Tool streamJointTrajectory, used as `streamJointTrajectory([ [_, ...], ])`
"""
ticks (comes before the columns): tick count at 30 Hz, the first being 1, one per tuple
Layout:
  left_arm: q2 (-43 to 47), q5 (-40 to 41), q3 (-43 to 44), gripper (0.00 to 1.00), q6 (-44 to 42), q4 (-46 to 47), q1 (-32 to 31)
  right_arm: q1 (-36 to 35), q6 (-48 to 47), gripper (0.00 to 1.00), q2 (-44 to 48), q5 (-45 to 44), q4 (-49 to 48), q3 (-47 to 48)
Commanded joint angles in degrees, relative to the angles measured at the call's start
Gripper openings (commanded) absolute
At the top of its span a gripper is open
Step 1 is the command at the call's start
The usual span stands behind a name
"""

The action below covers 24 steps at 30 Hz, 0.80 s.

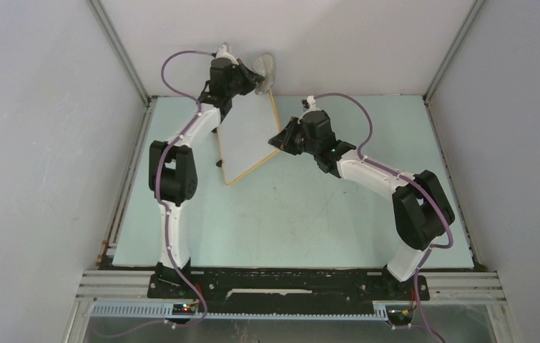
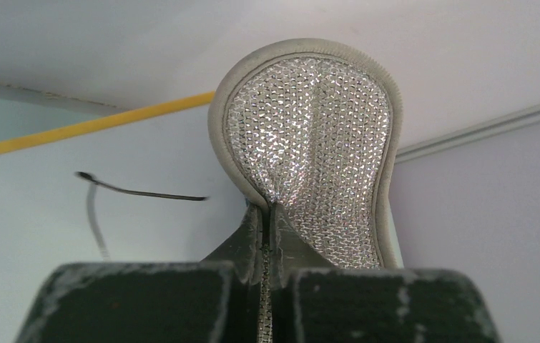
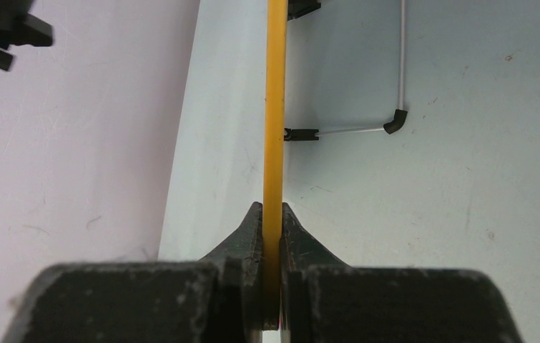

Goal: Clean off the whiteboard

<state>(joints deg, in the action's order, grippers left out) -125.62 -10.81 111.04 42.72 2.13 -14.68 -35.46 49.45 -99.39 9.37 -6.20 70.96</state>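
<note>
The whiteboard (image 1: 249, 136), white with a thin yellow-orange frame, stands tilted up at the back of the table. My right gripper (image 1: 282, 140) is shut on its right frame edge; in the right wrist view the yellow frame (image 3: 275, 107) runs straight up from between my fingertips (image 3: 272, 209). My left gripper (image 1: 255, 83) is at the board's top far corner, shut on a grey oval cloth pad (image 1: 267, 70). In the left wrist view the pad's silver mesh face (image 2: 310, 143) rises from the gripper (image 2: 272, 212) beside the board's face (image 2: 52, 214), which bears a dark pen stroke (image 2: 145, 193).
A thin wire stand with black feet (image 3: 356, 130) juts from the board's back over the pale green table (image 1: 302, 214). Grey enclosure walls (image 1: 45, 143) close in at the left, back and right. The metal rail (image 1: 288, 293) with the arm bases is at the near edge.
</note>
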Motion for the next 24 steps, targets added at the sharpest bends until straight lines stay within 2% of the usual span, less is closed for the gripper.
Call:
streamJointTrajectory([
  [1, -2.5, -3.1, -5.7, 0.00, 5.1, 4.8, 4.0, -0.5, -3.0, 0.00, 0.9, 4.9, -6.0, 0.9],
  [4, -2.4, -5.8, -9.6, 0.00, 8.1, 10.6, 5.9, -0.4, -3.1, 0.00, 1.1, 4.9, -5.9, 0.9],
  [8, -2.9, -5.7, -13.3, 0.00, 10.3, 11.9, 8.4, -0.3, -3.0, 0.00, 1.6, 4.8, -5.9, 0.8],
  [14, -7.8, -8.4, -11.0, 0.00, 15.2, 11.4, 11.8, -0.6, -2.9, 0.00, 1.8, 4.5, -5.9, 0.9],
  [24, -6.4, -7.6, -2.7, 0.00, 5.9, 10.5, 5.8, -0.6, -3.2, 0.00, 1.6, 4.7, -6.0, 1.0],
])
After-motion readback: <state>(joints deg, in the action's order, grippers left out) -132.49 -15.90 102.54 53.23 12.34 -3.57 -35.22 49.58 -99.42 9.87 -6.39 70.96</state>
